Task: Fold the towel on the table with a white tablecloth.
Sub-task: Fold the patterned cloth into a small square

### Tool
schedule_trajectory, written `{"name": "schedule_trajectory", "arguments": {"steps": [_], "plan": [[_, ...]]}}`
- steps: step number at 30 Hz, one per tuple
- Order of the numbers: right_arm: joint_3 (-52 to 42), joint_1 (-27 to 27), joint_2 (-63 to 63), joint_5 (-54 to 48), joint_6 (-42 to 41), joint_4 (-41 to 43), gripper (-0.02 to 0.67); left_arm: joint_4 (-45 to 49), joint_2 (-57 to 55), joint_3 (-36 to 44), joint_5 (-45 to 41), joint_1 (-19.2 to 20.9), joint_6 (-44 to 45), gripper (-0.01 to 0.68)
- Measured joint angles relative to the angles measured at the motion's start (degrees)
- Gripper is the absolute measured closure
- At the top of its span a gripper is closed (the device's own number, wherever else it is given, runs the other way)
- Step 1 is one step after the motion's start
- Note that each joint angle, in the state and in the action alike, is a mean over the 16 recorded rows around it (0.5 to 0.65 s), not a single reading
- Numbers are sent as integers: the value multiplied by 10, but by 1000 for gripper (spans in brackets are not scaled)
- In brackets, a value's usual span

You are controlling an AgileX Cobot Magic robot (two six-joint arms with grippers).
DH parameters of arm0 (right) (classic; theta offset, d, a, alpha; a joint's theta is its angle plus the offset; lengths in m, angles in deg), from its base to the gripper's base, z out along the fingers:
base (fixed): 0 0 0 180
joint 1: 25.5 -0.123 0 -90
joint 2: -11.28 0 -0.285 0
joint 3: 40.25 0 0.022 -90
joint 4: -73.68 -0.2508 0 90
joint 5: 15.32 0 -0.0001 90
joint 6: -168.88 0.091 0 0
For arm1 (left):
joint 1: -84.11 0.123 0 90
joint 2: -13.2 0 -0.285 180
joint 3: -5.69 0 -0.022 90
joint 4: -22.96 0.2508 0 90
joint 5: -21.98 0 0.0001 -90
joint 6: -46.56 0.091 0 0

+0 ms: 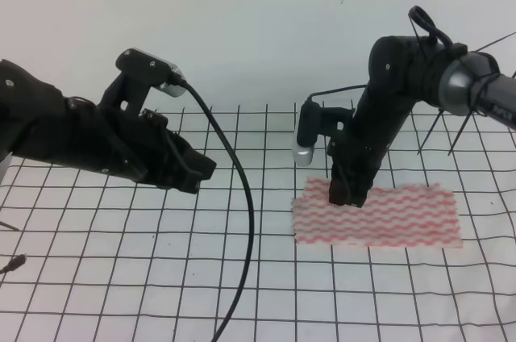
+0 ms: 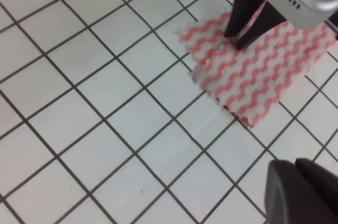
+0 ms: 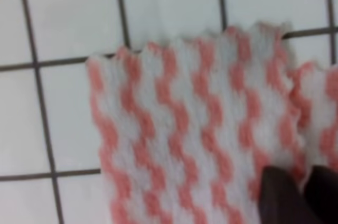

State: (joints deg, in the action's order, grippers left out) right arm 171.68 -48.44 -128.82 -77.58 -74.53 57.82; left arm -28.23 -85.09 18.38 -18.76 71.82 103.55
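Left black gripper [image 1: 201, 171] hovers mid-left, can't tell if it's clenched. The thin pink-and-white wavy-striped towel [image 1: 395, 217] lies flat right of centre; right gripper [image 1: 348, 197] presses its upper-left edge, fingers nearly together. Looks light and floppy, so pinch a corner.

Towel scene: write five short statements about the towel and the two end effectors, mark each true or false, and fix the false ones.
1. The towel lies on the right side of the white tablecloth in the exterior high view. True.
2. The left end effector is touching the towel. False: it hangs off to the left, apart from the towel.
3. The right end effector is down at the towel's far left part. True.
4. The towel has blue checks. False: it has pink-red and white wavy stripes.
5. The right end effector's fingers are spread wide apart. False: in the right wrist view the tips sit close together on the cloth.
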Motion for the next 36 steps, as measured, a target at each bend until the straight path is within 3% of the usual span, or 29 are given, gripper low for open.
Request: {"name": "schedule_trajectory", "arguments": {"steps": [6,16,36], "plan": [[2,0,0,-2,-1,8,642,0,0,0,1,0,0,673],[33,1,0,-19,19,25,648,-1,0,0,2,0,0,673],[56,-15,-23,-40,0,13,417,-2,-2,0,3,0,1,673]]}}
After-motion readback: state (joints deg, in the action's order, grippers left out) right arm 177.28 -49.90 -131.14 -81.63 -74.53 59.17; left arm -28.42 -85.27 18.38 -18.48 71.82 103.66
